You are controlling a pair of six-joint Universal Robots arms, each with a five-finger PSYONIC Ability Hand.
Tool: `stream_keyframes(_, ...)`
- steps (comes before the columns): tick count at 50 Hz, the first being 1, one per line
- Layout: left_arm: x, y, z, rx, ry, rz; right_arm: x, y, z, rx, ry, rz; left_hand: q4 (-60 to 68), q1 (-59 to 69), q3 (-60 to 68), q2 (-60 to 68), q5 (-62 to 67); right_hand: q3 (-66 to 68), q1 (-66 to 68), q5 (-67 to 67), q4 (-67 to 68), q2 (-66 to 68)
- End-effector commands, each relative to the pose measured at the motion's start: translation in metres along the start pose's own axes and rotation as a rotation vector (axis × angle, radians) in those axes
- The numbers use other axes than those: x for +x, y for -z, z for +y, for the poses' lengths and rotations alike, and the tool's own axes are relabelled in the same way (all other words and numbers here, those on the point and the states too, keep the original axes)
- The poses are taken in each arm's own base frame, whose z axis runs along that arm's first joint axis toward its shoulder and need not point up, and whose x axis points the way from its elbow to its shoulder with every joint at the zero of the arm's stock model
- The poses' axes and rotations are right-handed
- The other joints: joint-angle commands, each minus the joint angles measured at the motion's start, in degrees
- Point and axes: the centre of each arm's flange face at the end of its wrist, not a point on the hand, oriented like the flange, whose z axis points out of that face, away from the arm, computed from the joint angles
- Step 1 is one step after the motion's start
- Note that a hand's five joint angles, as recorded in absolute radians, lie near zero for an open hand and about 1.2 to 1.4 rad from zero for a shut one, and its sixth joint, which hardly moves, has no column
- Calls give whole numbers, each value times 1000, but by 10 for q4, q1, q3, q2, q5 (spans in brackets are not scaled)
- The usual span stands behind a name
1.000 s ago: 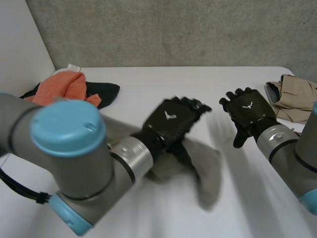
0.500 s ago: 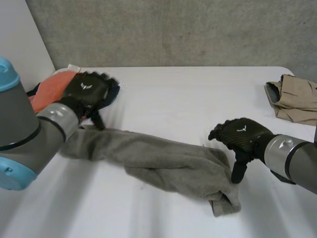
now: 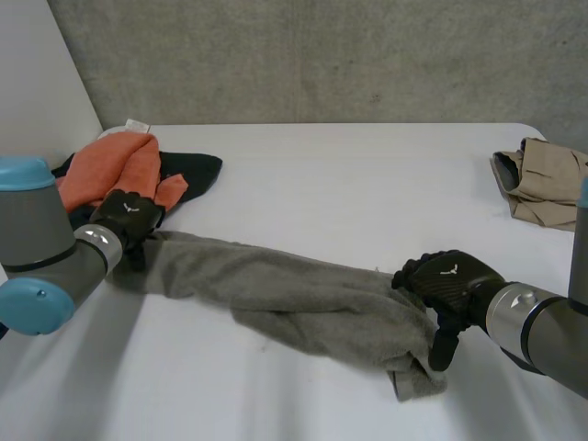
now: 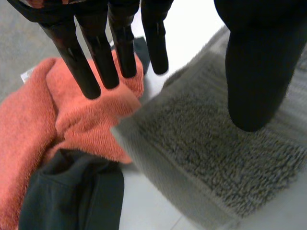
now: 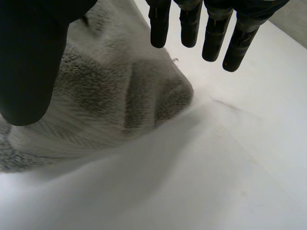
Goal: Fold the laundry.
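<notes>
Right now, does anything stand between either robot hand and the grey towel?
Nothing visible does. The left robot hand is at one end of the grey towel, the right robot hand at the other. The orange towel lies aside.

The towel is a plain taupe grey on the white table. The cloth at its end is plain orange with a small white tag, over a near-black garment. The folded trousers are tan. The left hand and right hand are black. The wall is mottled grey.
</notes>
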Motion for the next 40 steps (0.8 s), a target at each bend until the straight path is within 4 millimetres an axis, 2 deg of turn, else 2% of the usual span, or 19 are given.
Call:
stream_keyframes(1, -4, -11, 10, -46, 1, -46, 1, -7, 7, -6, 9, 54, 183, 174, 185, 181, 183, 29, 32, 11, 14, 21)
stream_keyframes(3, -4, -12, 12, -53, 2, -50, -2, -11, 10, -9, 13, 49, 230, 221, 232, 229, 230, 70, 73, 53, 56, 63)
stream_keyframes(4, -4, -13, 12, -52, 1, -54, -2, -12, 10, -8, 13, 50, 326, 317, 327, 324, 325, 89, 92, 71, 75, 81)
stream_keyframes(7, -4, -14, 11, -40, 0, -61, -3, -16, 11, 7, 19, 54, 437, 428, 439, 435, 437, 185, 188, 167, 170, 177)
stream_keyframes(8, -5, -15, 9, -28, -2, -70, -3, -17, 10, 13, 20, 56, 514, 505, 516, 512, 514, 213, 216, 196, 199, 206)
stream_keyframes(10, -6, -16, 6, -11, -5, -80, -2, -20, 11, 19, 23, 60, 515, 506, 516, 513, 514, 284, 287, 266, 270, 276)
stream_keyframes(11, -7, -16, 5, 0, -6, -87, -2, -24, 11, 24, 24, 63, 515, 506, 516, 513, 514, 399, 402, 381, 385, 391)
stream_keyframes(15, -9, -18, -5, 51, -13, -115, 3, -30, 6, 60, 33, 84, 515, 506, 516, 513, 514, 680, 683, 662, 666, 672)
stream_keyframes(18, -15, -20, -18, 107, -20, -149, 9, -34, -4, 114, 51, 114, 515, 506, 516, 513, 514, 681, 684, 663, 666, 673)
stream_keyframes(22, -29, -23, -53, 233, -32, -215, 25, -39, -29, 230, 87, 185, 515, 506, 516, 513, 514, 681, 684, 663, 666, 673)
stream_keyframes(23, -35, -24, -71, 298, -36, -247, 34, -41, -43, 284, 98, 227, 515, 506, 516, 513, 514, 681, 684, 663, 666, 673)
stream_keyframes(26, -46, -22, -103, 405, -40, -305, 48, -46, -63, 355, 113, 291, 515, 506, 516, 513, 514, 681, 684, 663, 666, 673)
stream_keyframes(27, -55, -19, -126, 477, -37, -357, 53, -49, -78, 401, 126, 323, 515, 506, 516, 513, 514, 681, 684, 663, 666, 673)
stream_keyframes(29, -62, -14, -147, 543, -32, -408, 59, -49, -94, 455, 139, 370, 515, 506, 516, 513, 514, 681, 684, 663, 666, 673)
stream_keyframes(31, -71, -4, -178, 640, -15, -485, 74, -45, -121, 546, 156, 456, 515, 506, 516, 513, 514, 681, 684, 663, 666, 673)
stream_keyframes(34, -77, 9, -207, 744, 10, -555, 92, -33, -154, 687, 183, 572, 515, 506, 516, 513, 514, 681, 684, 663, 666, 673)
stream_keyframes(35, -79, 17, -221, 806, 24, -590, 94, -29, -161, 721, 189, 590, 515, 506, 516, 513, 514, 681, 684, 663, 666, 673)
stream_keyframes(38, -75, 28, -236, 866, 37, -605, 98, -16, -175, 794, 201, 641, 515, 506, 516, 513, 514, 681, 684, 663, 666, 673)
stream_keyframes(40, -70, 46, -249, 913, 43, -599, 97, -12, -175, 792, 203, 637, 515, 506, 516, 513, 514, 681, 684, 663, 666, 673)
